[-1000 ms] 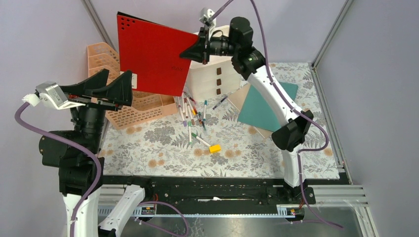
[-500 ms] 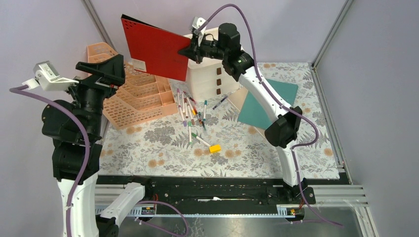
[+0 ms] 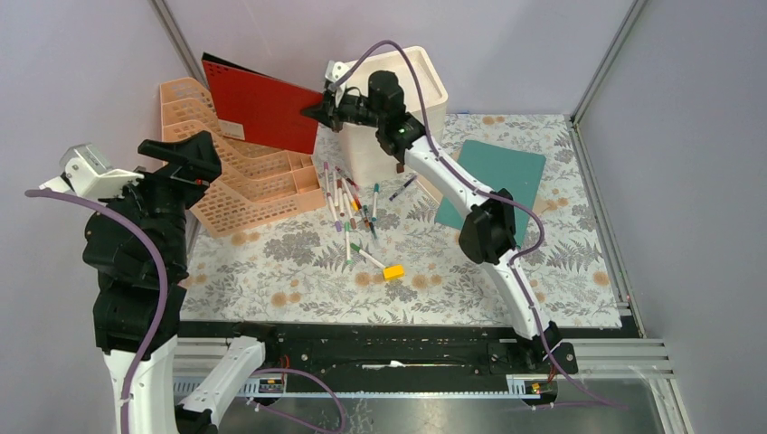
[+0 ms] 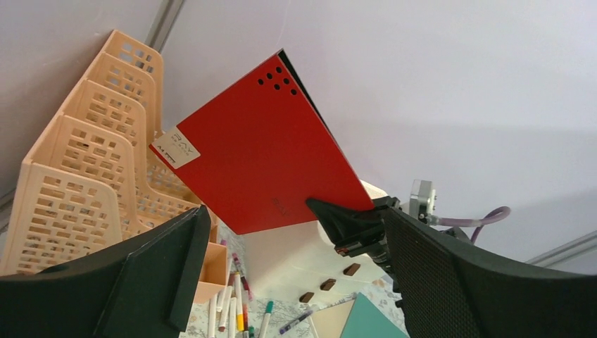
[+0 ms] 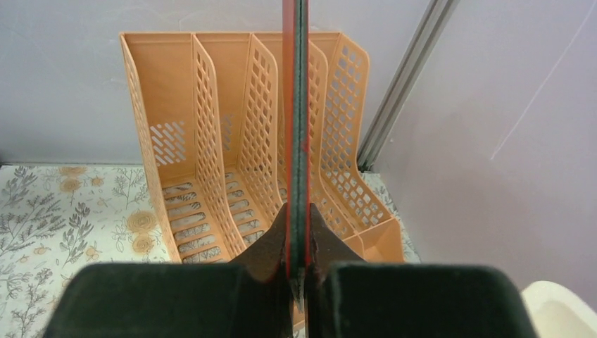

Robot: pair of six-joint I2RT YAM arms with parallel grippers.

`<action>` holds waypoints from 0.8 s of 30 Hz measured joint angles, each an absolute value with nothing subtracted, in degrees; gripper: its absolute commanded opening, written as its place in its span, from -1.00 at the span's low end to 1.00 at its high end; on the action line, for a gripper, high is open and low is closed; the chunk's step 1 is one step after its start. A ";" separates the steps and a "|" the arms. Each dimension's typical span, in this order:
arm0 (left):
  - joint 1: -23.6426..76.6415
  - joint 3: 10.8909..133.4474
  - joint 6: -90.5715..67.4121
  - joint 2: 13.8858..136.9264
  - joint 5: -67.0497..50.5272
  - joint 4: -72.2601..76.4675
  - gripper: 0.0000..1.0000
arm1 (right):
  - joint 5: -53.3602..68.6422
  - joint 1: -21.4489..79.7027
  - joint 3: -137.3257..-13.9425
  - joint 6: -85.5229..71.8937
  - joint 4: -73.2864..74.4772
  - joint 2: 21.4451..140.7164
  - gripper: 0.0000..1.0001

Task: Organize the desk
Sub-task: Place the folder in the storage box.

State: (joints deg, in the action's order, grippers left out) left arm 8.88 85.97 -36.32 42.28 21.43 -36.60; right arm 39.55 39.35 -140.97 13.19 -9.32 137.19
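Folder, red, pinched edge-on in right fingers over peach file rack; left fingers spread wide, empty

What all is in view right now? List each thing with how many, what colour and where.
desk: one, pale floral cloth, under everything
file rack: one, peach, back left of the desk
folder: one, red, in the air above the rack
box: one, white with brown handles, back middle
markers: loose bunch, mixed colours, between rack and box
block: one, yellow, in front of the markers
book: one, teal, flat, right of the box
board: one, beige, at the book's left edge
left gripper: one, black, open and empty, raised at the left
right gripper: one, black, shut on the folder's edge
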 measured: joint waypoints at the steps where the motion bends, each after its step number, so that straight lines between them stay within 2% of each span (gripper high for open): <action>1: 8.88 85.73 -36.03 42.06 21.78 -36.56 0.97 | 39.64 39.46 -141.25 13.21 -9.87 138.17 -1.00; 16: 8.88 83.85 -33.30 41.71 23.55 -36.91 0.97 | 46.78 39.48 -138.76 13.47 -14.46 139.76 -1.00; 24: 8.88 82.17 -32.38 39.72 24.73 -36.32 0.97 | 48.99 39.48 -127.31 14.37 -17.82 136.46 -1.00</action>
State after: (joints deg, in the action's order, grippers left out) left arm 8.88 82.17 -32.38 39.72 24.73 -36.32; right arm 48.99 39.48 -127.31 14.37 -17.82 136.46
